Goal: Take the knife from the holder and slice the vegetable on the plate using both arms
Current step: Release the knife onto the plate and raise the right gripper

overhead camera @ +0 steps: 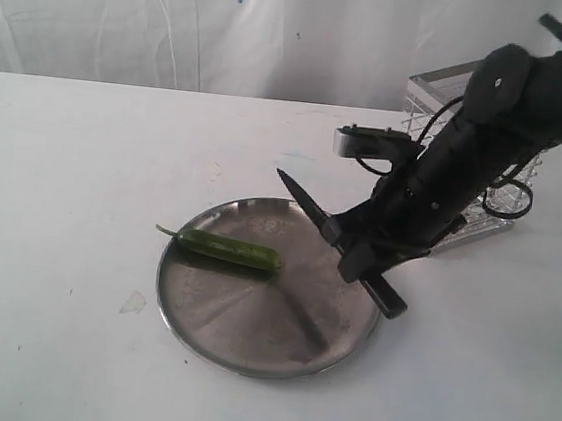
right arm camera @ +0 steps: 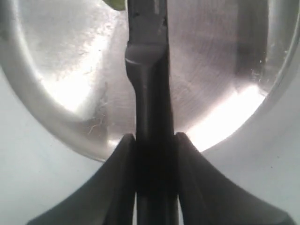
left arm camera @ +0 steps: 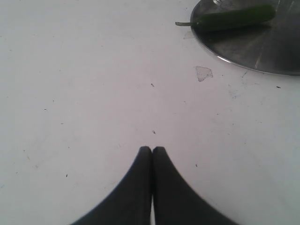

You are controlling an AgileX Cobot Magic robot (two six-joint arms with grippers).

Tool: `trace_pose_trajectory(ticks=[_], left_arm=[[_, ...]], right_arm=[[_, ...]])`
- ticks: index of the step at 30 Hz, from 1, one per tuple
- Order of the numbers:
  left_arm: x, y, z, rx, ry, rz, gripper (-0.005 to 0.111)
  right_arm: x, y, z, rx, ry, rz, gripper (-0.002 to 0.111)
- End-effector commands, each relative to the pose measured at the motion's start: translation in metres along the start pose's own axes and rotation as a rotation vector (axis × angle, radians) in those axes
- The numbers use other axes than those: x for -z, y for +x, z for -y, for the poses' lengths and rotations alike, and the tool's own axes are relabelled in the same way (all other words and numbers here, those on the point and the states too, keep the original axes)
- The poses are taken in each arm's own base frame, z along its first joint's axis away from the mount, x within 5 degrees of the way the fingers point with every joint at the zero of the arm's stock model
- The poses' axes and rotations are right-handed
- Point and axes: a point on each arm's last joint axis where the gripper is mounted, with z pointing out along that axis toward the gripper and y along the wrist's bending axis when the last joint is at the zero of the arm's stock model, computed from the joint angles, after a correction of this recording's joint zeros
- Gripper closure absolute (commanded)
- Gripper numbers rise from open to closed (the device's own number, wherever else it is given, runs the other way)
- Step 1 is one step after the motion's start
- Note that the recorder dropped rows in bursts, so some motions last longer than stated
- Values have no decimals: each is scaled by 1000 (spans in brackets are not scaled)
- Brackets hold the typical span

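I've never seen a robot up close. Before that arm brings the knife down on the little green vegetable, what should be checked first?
1. Knife in hand: the right gripper is shut on its handle. Ok.
2. Knife out of the holder: it hangs over the plate. Ok.
3. Vegetable in place: it lies whole and flat on the plate. Ok.
4. Vegetable steadied by the other arm: the left gripper is shut over bare table, apart from the plate. Not ok.
5. Cutting edge facing down: cannot tell.
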Motion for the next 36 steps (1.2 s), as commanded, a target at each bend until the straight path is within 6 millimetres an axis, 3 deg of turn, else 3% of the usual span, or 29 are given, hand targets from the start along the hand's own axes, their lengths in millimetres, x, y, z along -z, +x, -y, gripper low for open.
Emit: trace_pose_trajectory(ticks=[1,5,10,25,31,36], left_arm=[[0,2,1,14,11,-5,107],[0,2,1,14,11,-5,107],[0,2,1,14,11,-5,107],[0,2,1,14,11,-5,107],[0,2,1,14,11,-5,107],[0,2,1,14,11,-5,107]], right_arm=[[19,21,-11,0,-11,-25,108],[6,47,-8,-7,1,-119,108],[-10,60,-7,-47,-32,-181,108],[-28,46,5,-79,20,-62,108],[-47,51,11,-102,-6,-153,88],[-47,51,11,-104,-7,-152,86]])
